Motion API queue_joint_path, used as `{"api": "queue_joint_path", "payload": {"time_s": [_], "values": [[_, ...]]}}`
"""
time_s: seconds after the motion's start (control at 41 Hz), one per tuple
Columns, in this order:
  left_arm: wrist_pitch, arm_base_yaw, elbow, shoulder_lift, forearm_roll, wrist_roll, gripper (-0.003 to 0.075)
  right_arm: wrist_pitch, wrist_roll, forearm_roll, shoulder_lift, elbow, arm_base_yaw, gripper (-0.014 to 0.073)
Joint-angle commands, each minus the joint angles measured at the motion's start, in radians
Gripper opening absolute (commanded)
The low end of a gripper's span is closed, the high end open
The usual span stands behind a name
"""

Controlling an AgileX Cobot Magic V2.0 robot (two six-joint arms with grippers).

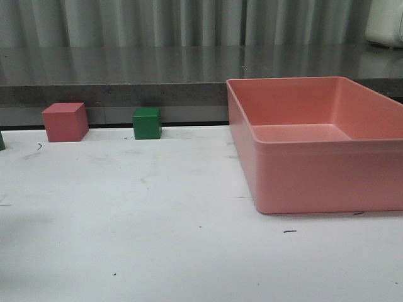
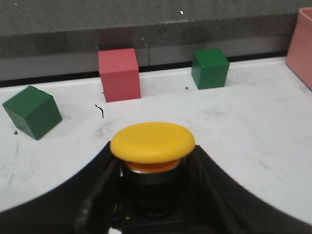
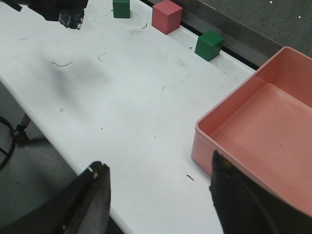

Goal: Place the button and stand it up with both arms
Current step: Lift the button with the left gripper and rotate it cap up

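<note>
We see the pink bin [image 1: 318, 141] sitting on the white table [image 1: 126, 220]; our left gripper [image 2: 153, 195] clamps the button [image 2: 153, 142], our right gripper [image 3: 158, 195] gapes apart

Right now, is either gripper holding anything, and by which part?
The left gripper holds the button by its dark body below the yellow cap, between its fingers. The right gripper is open and empty.
</note>
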Motion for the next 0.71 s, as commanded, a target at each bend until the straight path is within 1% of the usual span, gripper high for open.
{"api": "queue_joint_path", "payload": {"time_s": [0.0, 0.049, 0.146, 0.317, 0.439, 0.488, 0.586, 0.635, 0.684], "values": [[-0.260, -0.021, 0.017, -0.013, 0.004, -0.001, 0.0185, -0.065, -0.006, 0.004, 0.001, -0.026, -0.001, 0.0467], [-0.310, -0.035, 0.030, 0.001, 0.004, -0.001, 0.0185, -0.065, -0.006, 0.004, 0.001, -0.026, -0.001, 0.0467], [-0.364, -0.054, 0.030, 0.049, 0.004, -0.001, 0.0185, -0.065, -0.006, 0.004, 0.001, -0.026, -0.001, 0.0467], [-0.524, -0.089, 0.030, 0.196, 0.004, -0.007, 0.0185, -0.065, -0.006, 0.004, 0.001, -0.026, -0.001, 0.0467], [-0.654, -0.107, 0.030, 0.308, 0.027, -0.105, 0.0185, -0.065, -0.006, 0.004, 0.001, -0.026, -0.001, 0.0467], [-0.705, -0.111, 0.030, 0.350, 0.067, -0.133, 0.0185, -0.065, -0.006, 0.004, 0.001, -0.026, -0.001, 0.0467], [-0.791, -0.111, 0.030, 0.428, 0.143, -0.141, 0.0185, -0.065, -0.006, 0.004, 0.001, -0.026, -0.001, 0.0467], [-0.840, -0.111, 0.030, 0.462, 0.152, -0.143, 0.0185, -0.065, -0.006, 0.004, 0.001, -0.026, -0.001, 0.0467], [-0.891, -0.108, 0.030, 0.495, 0.150, -0.179, 0.0185, -0.065, -0.006, 0.004, 0.001, -0.026, -0.001, 0.0467]]}}
